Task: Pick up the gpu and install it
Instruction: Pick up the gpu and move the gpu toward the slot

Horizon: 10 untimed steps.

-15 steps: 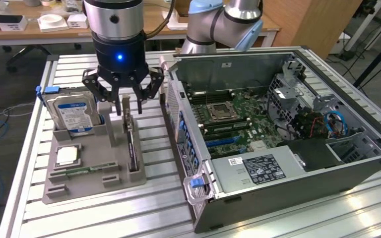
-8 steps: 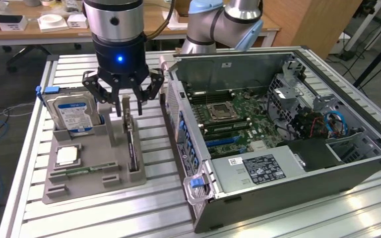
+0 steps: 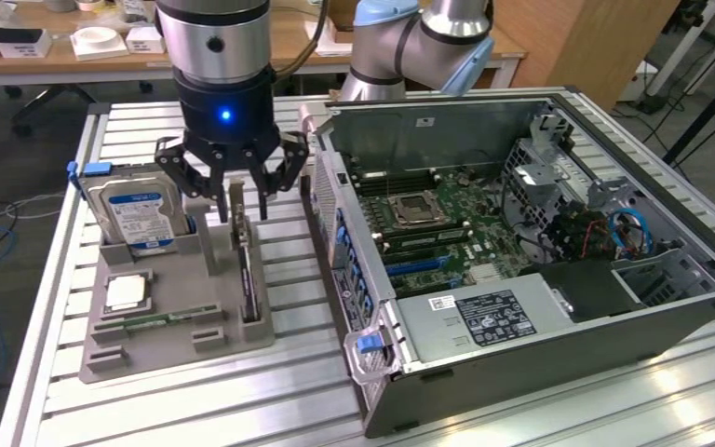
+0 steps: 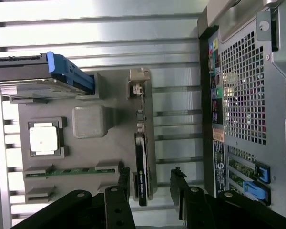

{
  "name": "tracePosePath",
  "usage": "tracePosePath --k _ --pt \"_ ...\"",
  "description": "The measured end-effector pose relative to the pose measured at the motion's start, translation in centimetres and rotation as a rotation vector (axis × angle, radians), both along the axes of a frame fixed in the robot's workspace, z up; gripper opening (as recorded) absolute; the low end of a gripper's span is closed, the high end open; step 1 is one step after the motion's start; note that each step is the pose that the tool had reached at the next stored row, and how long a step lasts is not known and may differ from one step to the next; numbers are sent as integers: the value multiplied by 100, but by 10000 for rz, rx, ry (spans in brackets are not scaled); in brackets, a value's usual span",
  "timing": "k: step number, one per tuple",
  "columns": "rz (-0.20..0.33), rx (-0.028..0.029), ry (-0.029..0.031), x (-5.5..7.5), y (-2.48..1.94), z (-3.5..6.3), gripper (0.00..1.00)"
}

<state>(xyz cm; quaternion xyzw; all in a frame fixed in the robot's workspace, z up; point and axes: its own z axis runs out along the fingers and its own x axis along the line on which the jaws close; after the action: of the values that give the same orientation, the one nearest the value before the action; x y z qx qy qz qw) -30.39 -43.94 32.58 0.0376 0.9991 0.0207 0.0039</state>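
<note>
The gpu (image 3: 249,275) stands on edge in a slot of the grey holder (image 3: 204,312), a thin dark card with a green edge and a metal bracket at its far end. My gripper (image 3: 245,212) hangs open just over the card's far end, one finger on each side. In the wrist view the gpu (image 4: 141,164) runs between the black fingertips (image 4: 124,180), nearer one of them than the other. My gripper (image 4: 151,185) holds nothing, and I see no contact with the card.
The holder also carries an upright hard drive (image 3: 141,214), a square processor (image 3: 126,291) and a green memory stick (image 3: 159,321). The open computer case (image 3: 519,242) lies close on the exterior view's right, motherboard exposed. A slatted aluminium table (image 3: 271,391) lies underneath.
</note>
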Motion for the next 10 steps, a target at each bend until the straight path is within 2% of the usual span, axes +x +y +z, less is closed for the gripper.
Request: tracePosePath --k 10 --pt "-1 0 -1 0 -47 -14 47"
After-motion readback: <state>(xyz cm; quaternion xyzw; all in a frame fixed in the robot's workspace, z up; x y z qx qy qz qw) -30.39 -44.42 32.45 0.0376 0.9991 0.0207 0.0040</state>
